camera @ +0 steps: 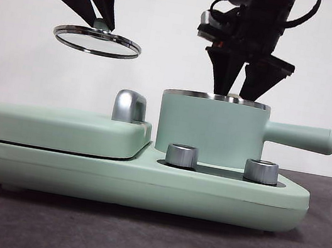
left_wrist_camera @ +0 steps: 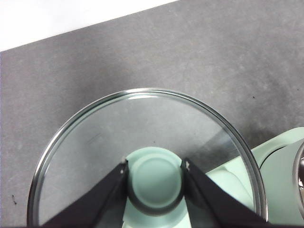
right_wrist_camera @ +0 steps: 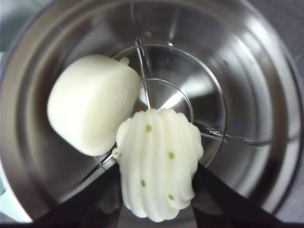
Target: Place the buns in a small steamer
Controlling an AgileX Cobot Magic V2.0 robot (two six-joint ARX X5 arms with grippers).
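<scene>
The small steamer [camera: 209, 131] stands uncovered on the right of its mint-green base, long handle [camera: 301, 137] pointing right. Inside its steel bowl [right_wrist_camera: 266, 95] the smooth loaf-shaped bun [right_wrist_camera: 92, 102] lies on a wire rack. Beside and touching it is the ridged bun with green dots [right_wrist_camera: 159, 161], with my right gripper [right_wrist_camera: 156, 166] shut on it and its jaws dipping just past the pot's rim [camera: 235, 92]. High up at the left, my left gripper [camera: 100, 22] is shut on the green knob [left_wrist_camera: 154, 185] of the glass lid [camera: 97, 42], held level in the air.
A flat lidded griddle [camera: 57, 128] with a chrome handle [camera: 129, 105] takes up the left of the base. Two steel dials [camera: 181, 155] [camera: 261, 171] sit in front of the pot. Dark grey table [camera: 134, 239] lies around the appliance, with a white wall behind.
</scene>
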